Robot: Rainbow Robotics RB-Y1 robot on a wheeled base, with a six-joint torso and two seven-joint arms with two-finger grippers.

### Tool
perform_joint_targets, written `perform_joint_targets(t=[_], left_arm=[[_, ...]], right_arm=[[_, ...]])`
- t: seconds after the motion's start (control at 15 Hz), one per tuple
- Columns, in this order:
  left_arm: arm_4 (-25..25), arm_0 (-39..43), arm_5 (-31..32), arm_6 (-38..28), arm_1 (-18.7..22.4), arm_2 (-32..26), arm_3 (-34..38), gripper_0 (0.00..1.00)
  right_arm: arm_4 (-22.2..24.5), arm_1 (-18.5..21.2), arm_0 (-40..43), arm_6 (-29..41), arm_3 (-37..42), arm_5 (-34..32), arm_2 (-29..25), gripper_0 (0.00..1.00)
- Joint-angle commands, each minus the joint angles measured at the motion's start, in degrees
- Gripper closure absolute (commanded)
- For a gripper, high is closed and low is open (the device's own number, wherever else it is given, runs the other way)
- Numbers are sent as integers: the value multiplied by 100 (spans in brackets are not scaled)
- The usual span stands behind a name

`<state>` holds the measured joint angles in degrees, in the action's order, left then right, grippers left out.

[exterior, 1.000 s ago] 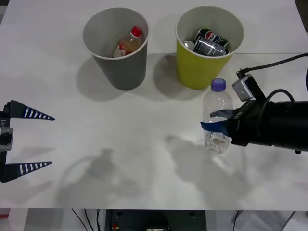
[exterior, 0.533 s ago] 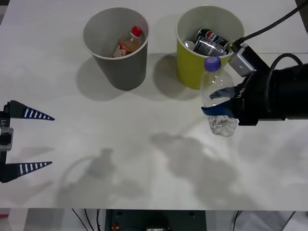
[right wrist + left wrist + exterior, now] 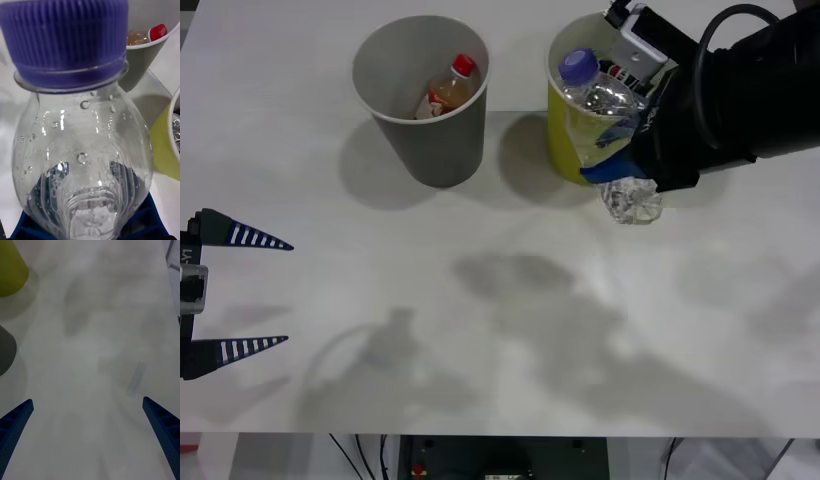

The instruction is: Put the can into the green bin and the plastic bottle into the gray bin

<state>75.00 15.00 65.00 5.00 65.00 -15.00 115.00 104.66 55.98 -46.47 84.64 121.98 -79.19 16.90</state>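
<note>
My right gripper (image 3: 616, 165) is shut on the plastic bottle (image 3: 604, 128), a clear one with a purple cap (image 3: 579, 63). It holds the bottle tilted in the air, in front of the green bin (image 3: 561, 135). In the right wrist view the bottle (image 3: 82, 150) stands close up between the blue fingers (image 3: 150, 219). Cans (image 3: 612, 94) lie inside the green bin. The gray bin (image 3: 430, 140) stands left of the green one. My left gripper (image 3: 235, 292) waits open at the table's left edge, with nothing between its fingers (image 3: 15, 420).
A red-capped bottle (image 3: 450, 86) with an orange-brown label lies inside the gray bin, and its red cap (image 3: 157, 32) is visible past the held bottle. The two bins stand side by side at the back of the white table (image 3: 480, 330).
My right gripper has lifted the plastic bottle off the table and carried it back and to the left, up to the front of the green bin. The left arm has not moved.
</note>
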Motion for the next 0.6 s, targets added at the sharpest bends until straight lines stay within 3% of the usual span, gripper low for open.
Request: perform_joint_targets(t=[0.07, 0.27, 0.6], left_arm=[[0, 0, 0, 0, 0, 0, 0, 0], [0, 0, 0, 0, 0, 0, 0, 0], [0, 0, 0, 0, 0, 0, 0, 0]], right_arm=[[-25, -228, -1058, 0, -754, 9, 595, 100], [19, -676, -1831, -8, -1545, 9, 903, 100], [713, -1801, -2534, -237, -2767, 35, 973, 100]])
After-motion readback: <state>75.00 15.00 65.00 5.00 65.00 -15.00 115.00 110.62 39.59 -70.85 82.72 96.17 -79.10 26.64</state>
